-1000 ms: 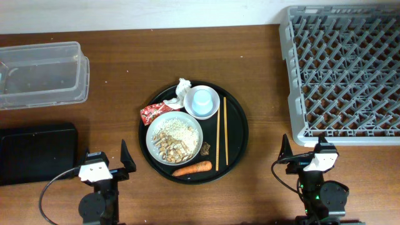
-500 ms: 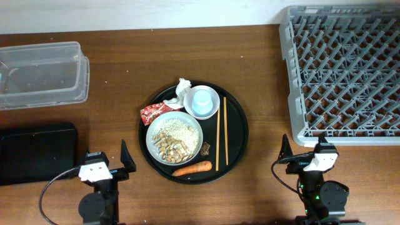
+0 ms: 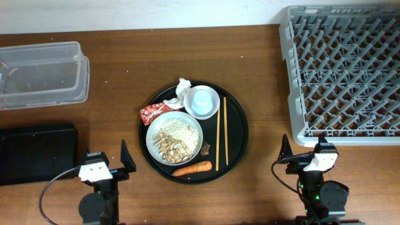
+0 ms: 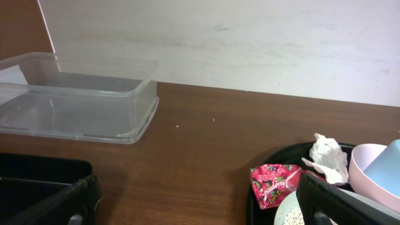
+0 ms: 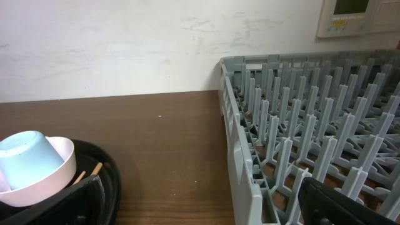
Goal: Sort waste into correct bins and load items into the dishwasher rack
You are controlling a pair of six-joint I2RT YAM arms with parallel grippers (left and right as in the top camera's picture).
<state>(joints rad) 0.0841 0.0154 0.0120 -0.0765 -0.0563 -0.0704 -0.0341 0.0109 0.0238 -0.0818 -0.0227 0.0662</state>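
Lettering on the red wrapper (image 4: 274,185) is too small to read; it lies at the left rim of the large round black tray (image 3: 239,119). Left claw (image 3: 106,157) and right claw (image 3: 304,150) sit at the table's near edge, jaws wide, empty. Grey pegged plastic rack (image 3: 340,75) fills the far right corner.

Free: worktop (image 3: 119,94) strips flanking centre round tray (image 3: 236,134) | Blocked: rack (image 3: 340,69) upper right, clear tub (image 3: 40,75) upper left, black tray (image 3: 34,153) lower left
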